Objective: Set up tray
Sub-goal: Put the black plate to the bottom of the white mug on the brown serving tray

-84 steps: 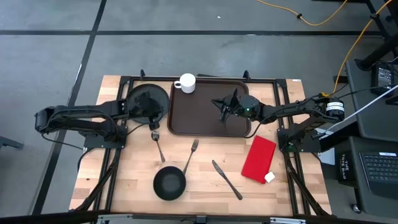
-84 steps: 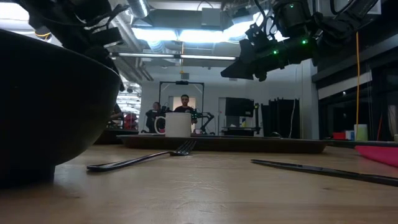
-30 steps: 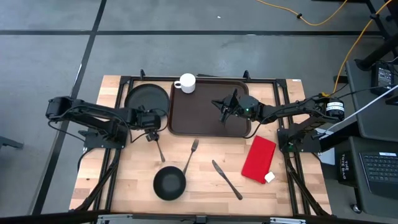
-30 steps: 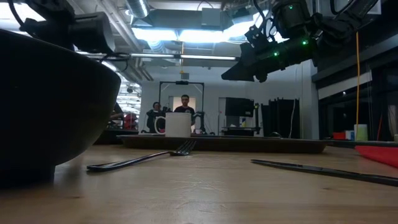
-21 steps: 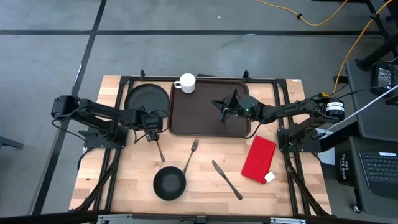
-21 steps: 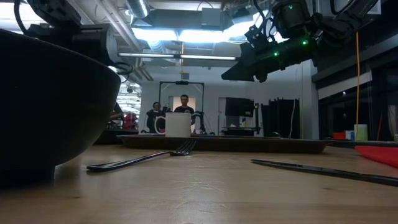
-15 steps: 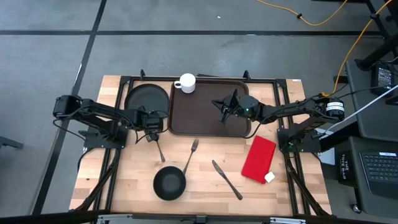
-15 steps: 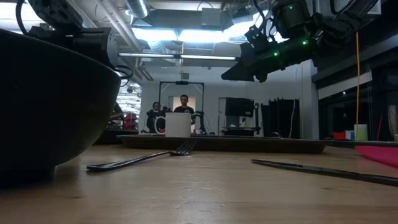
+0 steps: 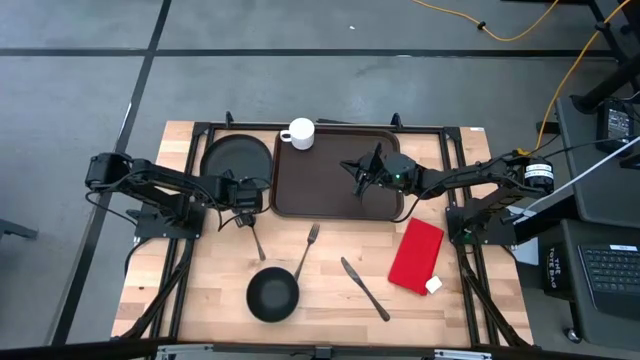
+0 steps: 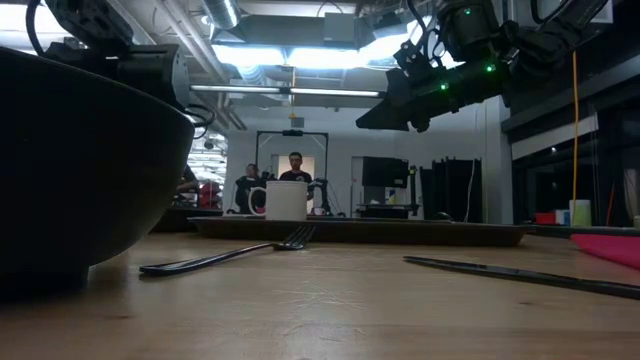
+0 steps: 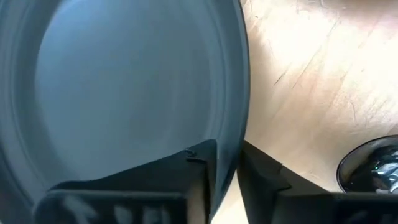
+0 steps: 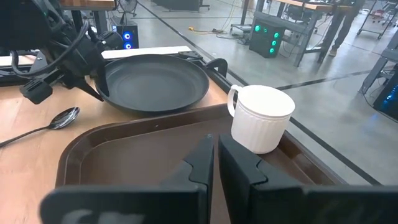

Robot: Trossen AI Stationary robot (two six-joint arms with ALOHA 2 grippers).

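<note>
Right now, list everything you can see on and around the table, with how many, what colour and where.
tray: one, dark brown, back middle of the table
mug: one, white, back left corner of the tray
plate: one, black, left of the tray
bowl: one, black, front of the table
spoon: one, silver, in front of the plate
fork: one, silver, between spoon and knife
knife: one, silver, right of the bowl
napkin: one, red, right side of the table
people: two, far off in the room behind
left gripper: jaws closed on the plate's rim
right gripper: jaws shut, above the tray
</note>
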